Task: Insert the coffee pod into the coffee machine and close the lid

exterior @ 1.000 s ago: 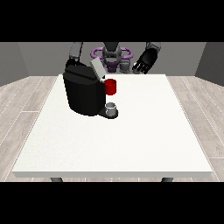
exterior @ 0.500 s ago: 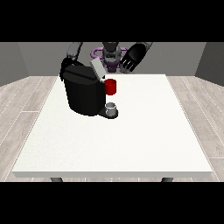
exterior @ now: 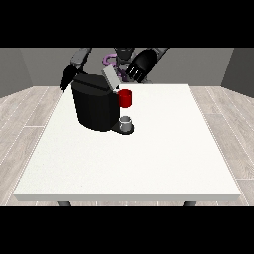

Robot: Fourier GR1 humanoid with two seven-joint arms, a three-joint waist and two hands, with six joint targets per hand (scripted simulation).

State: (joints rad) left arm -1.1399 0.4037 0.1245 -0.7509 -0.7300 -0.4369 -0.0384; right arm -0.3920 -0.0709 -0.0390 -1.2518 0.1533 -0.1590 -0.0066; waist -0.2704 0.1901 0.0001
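1. Fingers [exterior: 133,74] at the view's right: straight, pointing down, holding nothing, just beside the raised grey lid [exterior: 111,78].
2. Hand [exterior: 139,65] itself: hovering to the right of the machine's [exterior: 94,105] top, at the desk's [exterior: 149,158] far edge.
3. Other hand [exterior: 66,79], at the view's left: behind the machine; fingers, cannot tell.
4. Grey thing [exterior: 127,122] under a red thing at the machine [exterior: 125,98]: possibly the pod, unclear.
5. Risk: shutting the lid with no pod inserted; pushing off-centre and sliding the machine.
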